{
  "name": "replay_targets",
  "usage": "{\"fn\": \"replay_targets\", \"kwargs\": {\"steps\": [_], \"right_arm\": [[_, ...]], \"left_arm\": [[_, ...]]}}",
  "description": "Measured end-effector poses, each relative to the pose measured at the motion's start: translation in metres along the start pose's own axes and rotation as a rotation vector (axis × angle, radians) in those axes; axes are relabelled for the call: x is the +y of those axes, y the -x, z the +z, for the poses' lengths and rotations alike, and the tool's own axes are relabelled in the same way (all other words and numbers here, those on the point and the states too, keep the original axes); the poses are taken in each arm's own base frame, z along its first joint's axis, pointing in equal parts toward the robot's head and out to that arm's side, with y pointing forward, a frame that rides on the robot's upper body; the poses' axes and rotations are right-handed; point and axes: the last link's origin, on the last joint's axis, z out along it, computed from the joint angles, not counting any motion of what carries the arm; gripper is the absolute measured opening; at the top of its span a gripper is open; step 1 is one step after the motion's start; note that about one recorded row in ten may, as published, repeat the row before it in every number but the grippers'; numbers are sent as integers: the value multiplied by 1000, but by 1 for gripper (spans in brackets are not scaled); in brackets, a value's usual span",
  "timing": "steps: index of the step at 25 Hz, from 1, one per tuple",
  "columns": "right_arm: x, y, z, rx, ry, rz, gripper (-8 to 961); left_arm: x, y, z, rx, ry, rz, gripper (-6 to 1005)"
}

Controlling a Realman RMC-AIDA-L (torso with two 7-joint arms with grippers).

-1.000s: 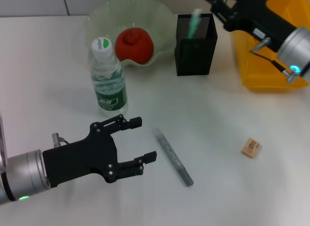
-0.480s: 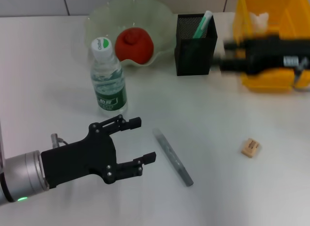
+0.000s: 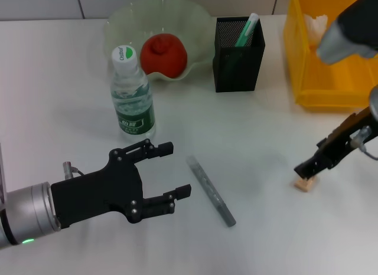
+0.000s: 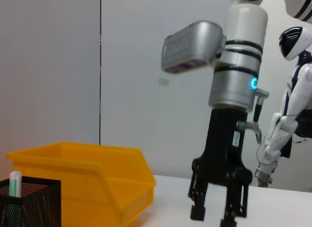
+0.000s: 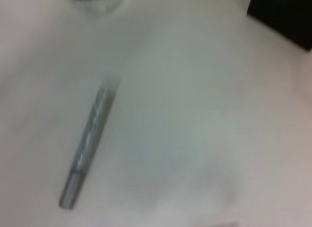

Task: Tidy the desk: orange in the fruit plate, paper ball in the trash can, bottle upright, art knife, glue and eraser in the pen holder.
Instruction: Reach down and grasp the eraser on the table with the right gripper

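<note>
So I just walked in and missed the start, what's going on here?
A two-armed robot is tidying a desk. The right gripper is down at the eraser; the left gripper hovers open beside the gray art knife lying flat. The orange sits in the fruit plate, the bottle stands upright, and a green-capped stick is in the pen holder.

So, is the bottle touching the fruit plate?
Apart. The head view shows the upright bottle in front of the fruit plate.
</note>
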Motion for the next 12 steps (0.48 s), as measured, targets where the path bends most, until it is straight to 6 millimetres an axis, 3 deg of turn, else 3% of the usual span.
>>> {"fn": "replay_targets", "kwargs": {"steps": [7,12], "right_arm": [[4,3,26,98,-18,-48,732],[2,4,32,115,-41,-71,731]], "left_arm": [[0,-1,-1,3,1,2,785],[0,-1,-1,2,2,4,785]]}}
